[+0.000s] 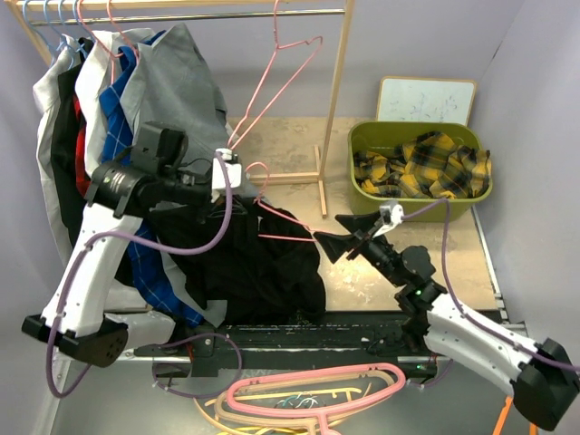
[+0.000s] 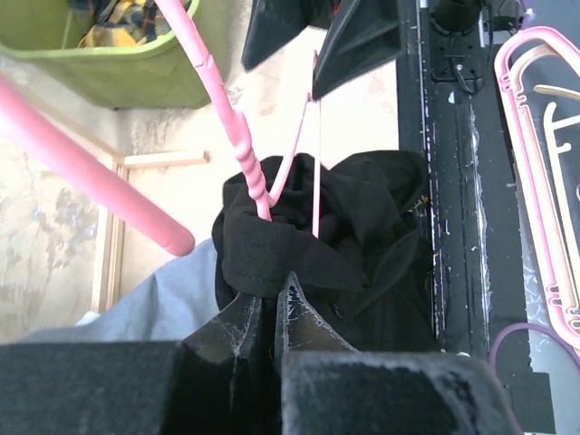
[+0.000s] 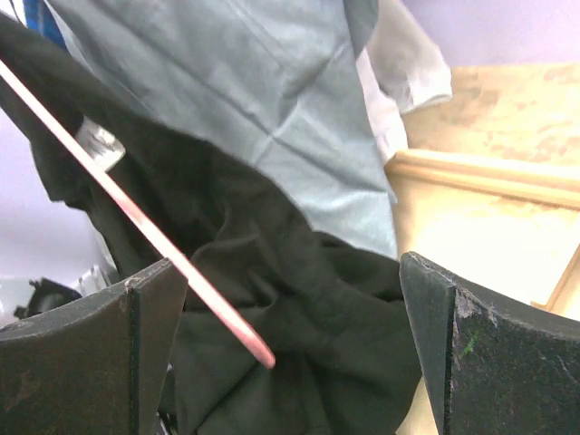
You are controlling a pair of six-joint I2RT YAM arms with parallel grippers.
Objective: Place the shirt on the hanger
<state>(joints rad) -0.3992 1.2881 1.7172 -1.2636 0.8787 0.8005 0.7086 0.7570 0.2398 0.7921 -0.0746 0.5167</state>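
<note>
The black shirt (image 1: pixel 254 267) hangs in a bunch below my left gripper (image 1: pixel 232 186), which is shut on a fold of it near the collar. In the left wrist view the fingers (image 2: pixel 304 319) pinch the black shirt (image 2: pixel 362 236). The thin pink hanger (image 1: pixel 288 227) sticks out of the shirt, its hook by my left gripper. Its twisted neck (image 2: pixel 249 168) rises from the cloth. My right gripper (image 1: pixel 333 236) is open at the hanger's right end. In the right wrist view the hanger's arm (image 3: pixel 172 258) ends between the open jaws of my right gripper (image 3: pixel 290 353), in front of the shirt (image 3: pixel 308 362).
A wooden rack (image 1: pixel 337 91) holds another thin pink hanger (image 1: pixel 281 77) and several garments, the grey shirt (image 1: pixel 177 86) among them. A green bin (image 1: pixel 362 145) holds plaid cloth (image 1: pixel 426 168). A thick pink hanger (image 1: pixel 317 391) lies at the near edge.
</note>
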